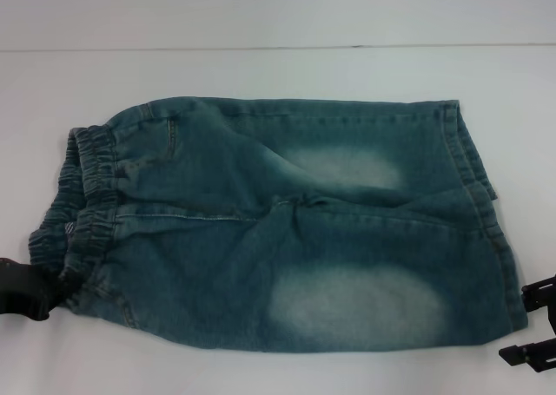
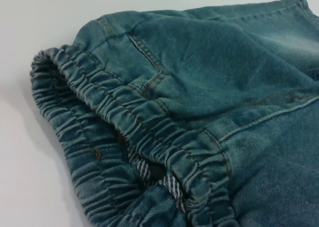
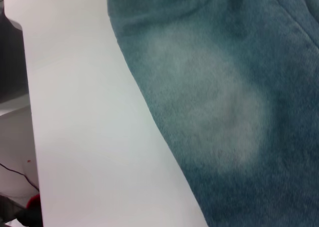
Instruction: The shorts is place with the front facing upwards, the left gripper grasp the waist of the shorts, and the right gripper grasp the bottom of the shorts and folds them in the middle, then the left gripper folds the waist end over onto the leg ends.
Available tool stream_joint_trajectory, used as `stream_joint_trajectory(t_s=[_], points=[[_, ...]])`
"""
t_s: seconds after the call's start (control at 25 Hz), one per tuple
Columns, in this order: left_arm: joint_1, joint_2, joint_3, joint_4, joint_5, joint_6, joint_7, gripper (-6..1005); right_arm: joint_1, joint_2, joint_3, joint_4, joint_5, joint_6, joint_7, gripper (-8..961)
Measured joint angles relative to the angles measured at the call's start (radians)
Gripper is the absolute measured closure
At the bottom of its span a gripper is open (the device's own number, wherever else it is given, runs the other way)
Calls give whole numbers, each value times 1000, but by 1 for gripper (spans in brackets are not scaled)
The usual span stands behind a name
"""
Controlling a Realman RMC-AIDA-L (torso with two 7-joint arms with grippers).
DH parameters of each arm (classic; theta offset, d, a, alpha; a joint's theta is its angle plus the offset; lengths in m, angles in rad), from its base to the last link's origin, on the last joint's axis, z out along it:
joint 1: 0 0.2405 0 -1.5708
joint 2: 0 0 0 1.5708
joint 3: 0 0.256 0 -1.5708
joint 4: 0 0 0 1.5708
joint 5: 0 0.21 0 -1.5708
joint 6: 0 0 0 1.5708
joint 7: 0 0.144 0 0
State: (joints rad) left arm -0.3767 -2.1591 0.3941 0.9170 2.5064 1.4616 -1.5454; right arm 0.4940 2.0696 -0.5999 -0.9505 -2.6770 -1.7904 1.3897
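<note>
On the white surface [image 1: 261, 373] lie the denim shorts [image 1: 287, 230], spread flat across the middle of the head view, with the elastic waist [image 1: 82, 200] at the robot's left and the leg hems [image 1: 482, 204] at its right. Two pale faded patches mark the legs, one on each. The two legs lie side by side, the far one toward the back of the surface and the near one toward the robot, with a crease where they meet near the crotch.

At the near-left corner of the shorts, the left gripper [image 1: 26, 292] shows as a dark shape touching the waist end; whether its jaws are wide or closed on the cloth cannot be told. Its wrist view looks close onto the gathered waistband [image 2: 124, 132], which gapes a little and shows a striped lining [image 2: 169, 184] inside.

Just beside the near hem, at the right edge of the head view, sits the right gripper [image 1: 534, 330]; only black parts of it are seen, apart from the cloth, and its jaws stand wide open. Its wrist view shows a faded patch [image 3: 209, 107] and bare surface beside it.
</note>
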Motion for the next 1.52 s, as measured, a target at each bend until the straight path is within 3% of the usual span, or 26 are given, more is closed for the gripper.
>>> stream_joint_trajectory(t_s=[0.28, 0.72, 0.96, 1.52], points=[[0, 0, 0, -10, 0, -4, 4, 961, -8, 15, -7, 5, 2, 18, -51, 314], [3, -1, 1, -13, 0, -6, 3, 961, -21, 16, 14, -4, 15, 19, -80, 787], [11, -1, 1, -11, 0, 21, -1, 962, -35, 14, 24, -9, 23, -56, -136, 939], [116, 3, -48, 173, 86, 247, -90, 962, -135, 9, 71, -90, 60, -193, -213, 938]])
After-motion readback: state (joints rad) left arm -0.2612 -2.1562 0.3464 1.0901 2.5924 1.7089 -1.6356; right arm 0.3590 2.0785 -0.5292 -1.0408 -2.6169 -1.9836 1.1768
